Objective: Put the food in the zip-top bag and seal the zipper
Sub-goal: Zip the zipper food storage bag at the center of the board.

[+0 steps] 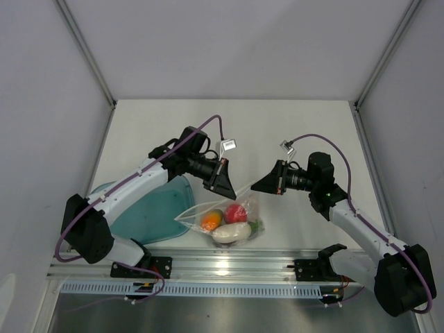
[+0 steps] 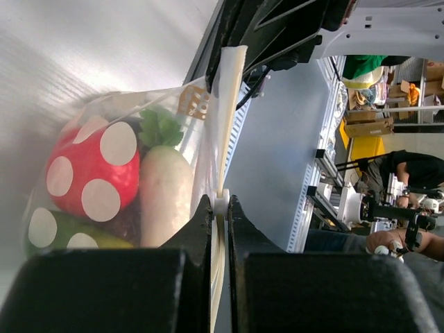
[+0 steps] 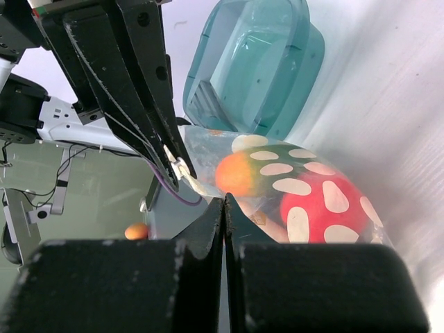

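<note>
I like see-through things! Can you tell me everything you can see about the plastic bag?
The zip-top bag is a small clear, crinkly plastic pouch near the front edge of the table, beside the teal tray. Through it show a round red piece, a white radish and an orange piece. Its pale zipper runs along the top edge, where the left gripper and right gripper each pinch it with shut jaws. Whether it is sealed all along, I cannot tell.

Clear zip-top bag (image 1: 191,215) holds food (image 1: 229,229) — red piece (image 1: 236,212), white oblong (image 1: 232,234), orange bit (image 1: 211,220).
</note>
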Controlling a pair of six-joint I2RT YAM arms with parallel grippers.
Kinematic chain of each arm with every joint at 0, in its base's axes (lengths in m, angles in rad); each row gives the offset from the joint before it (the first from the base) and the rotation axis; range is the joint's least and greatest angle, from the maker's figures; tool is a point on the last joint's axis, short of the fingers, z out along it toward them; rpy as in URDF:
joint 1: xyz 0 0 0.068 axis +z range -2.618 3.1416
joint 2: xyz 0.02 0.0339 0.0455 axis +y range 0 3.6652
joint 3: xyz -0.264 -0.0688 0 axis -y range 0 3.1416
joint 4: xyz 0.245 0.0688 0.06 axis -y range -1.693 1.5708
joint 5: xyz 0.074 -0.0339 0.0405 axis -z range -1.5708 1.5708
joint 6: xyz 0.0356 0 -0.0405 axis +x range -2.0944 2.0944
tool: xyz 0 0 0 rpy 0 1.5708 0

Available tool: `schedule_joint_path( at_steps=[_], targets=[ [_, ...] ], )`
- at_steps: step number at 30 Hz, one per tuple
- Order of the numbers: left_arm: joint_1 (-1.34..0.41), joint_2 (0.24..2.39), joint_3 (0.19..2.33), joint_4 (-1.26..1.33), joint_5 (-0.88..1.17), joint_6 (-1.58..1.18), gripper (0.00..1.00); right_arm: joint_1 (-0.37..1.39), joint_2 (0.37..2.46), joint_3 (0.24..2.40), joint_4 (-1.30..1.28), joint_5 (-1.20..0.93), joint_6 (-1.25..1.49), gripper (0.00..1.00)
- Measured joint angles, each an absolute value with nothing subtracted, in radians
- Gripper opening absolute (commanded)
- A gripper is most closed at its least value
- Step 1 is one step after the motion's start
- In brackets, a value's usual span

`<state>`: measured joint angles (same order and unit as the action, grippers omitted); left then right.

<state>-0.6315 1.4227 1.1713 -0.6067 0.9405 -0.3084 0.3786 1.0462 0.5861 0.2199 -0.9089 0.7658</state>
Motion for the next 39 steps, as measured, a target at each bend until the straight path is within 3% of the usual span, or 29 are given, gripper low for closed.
schedule_joint_path(
  at_steps=[39],
  targets=[
    [-0.621,1.212,1.088,-0.779,0.728,-0.270,0.01,0.355,1.055,0.587,0.184,-0.898,0.756,0.00]
  ],
)
